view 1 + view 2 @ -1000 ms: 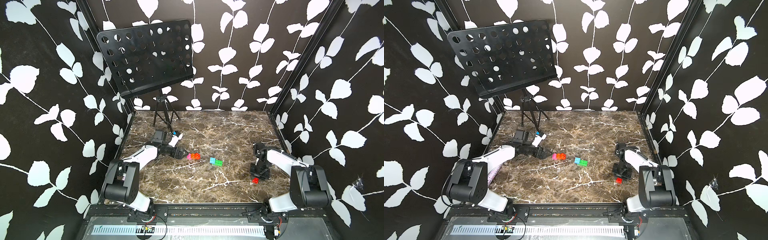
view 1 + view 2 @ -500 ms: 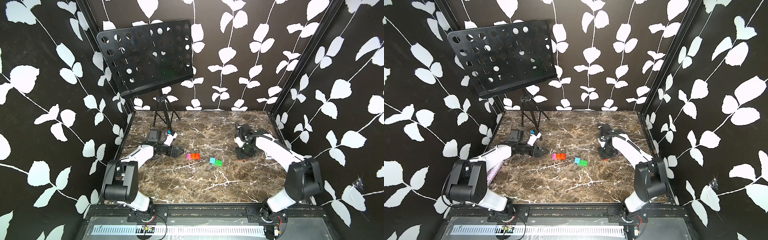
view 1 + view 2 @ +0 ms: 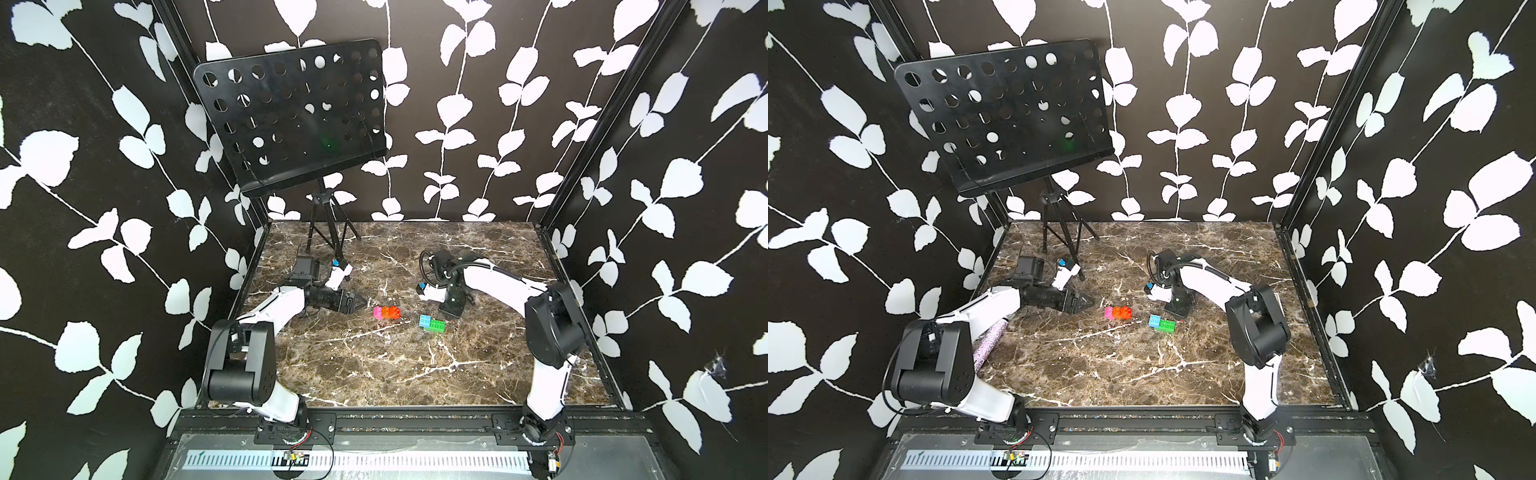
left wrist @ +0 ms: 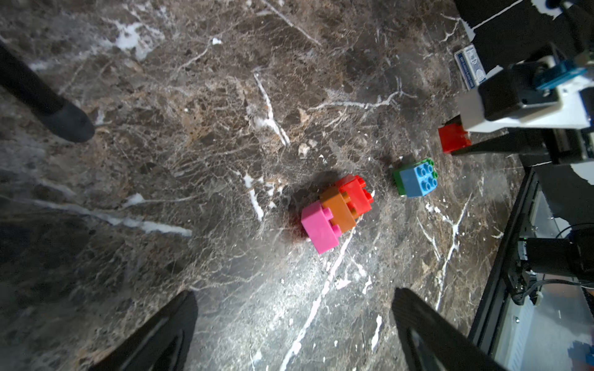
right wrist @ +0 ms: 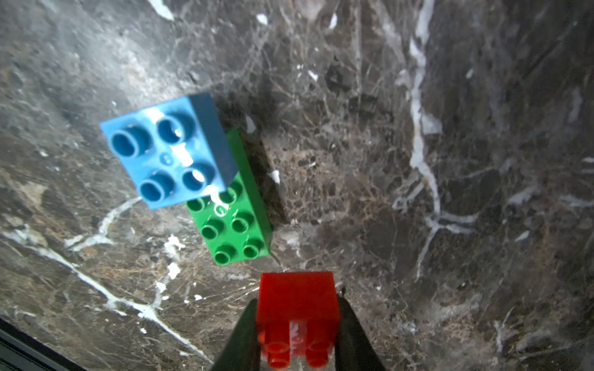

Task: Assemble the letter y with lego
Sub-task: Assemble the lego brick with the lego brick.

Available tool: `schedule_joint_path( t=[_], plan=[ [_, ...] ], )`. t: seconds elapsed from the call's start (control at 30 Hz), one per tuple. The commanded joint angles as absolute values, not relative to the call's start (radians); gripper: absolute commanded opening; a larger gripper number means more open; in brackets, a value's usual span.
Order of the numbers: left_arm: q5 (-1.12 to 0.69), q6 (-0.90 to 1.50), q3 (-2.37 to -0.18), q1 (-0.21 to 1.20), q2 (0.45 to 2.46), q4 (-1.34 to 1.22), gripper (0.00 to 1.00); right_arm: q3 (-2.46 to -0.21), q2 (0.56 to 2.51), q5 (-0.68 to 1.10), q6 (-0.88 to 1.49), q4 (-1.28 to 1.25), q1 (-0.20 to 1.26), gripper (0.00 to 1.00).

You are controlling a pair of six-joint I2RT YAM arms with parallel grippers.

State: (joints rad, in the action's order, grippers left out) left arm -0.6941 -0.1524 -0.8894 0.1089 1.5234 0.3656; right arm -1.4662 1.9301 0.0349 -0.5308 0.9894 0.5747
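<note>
Compared with a second ago, the right gripper [image 3: 449, 316] is no longer working at the near right side of the marble table [image 3: 374, 374]. It is now standing toward the middle, jaws clamping a red brick [image 5: 297, 298] just short of the green brick [image 5: 234, 221]. The blue brick [image 5: 167, 151] is sitting on one end of the green brick. The left gripper [image 4: 294, 321] is reaching low, jaws standing wide apart and gripping nothing, facing the pink-orange-red stack [image 4: 337, 212], which is lying on its side near that pair, not touching it

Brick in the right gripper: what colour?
Red; the brick shows best in the right wrist view.
</note>
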Motion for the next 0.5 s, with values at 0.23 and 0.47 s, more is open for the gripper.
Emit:
schedule_joint_path(
  t=[0.23,0.47],
  plan=[
    [-0.676,-0.161,-0.869,0.073,1.495,0.355,0.97,-1.501,1.979,0.081,-0.604,1.080,0.621,0.22],
    [-0.680,-0.153,-0.865,0.071,1.497,0.349,0.97,-1.506,1.970,0.051,-0.595,1.118,0.632,0.22]
  ],
)
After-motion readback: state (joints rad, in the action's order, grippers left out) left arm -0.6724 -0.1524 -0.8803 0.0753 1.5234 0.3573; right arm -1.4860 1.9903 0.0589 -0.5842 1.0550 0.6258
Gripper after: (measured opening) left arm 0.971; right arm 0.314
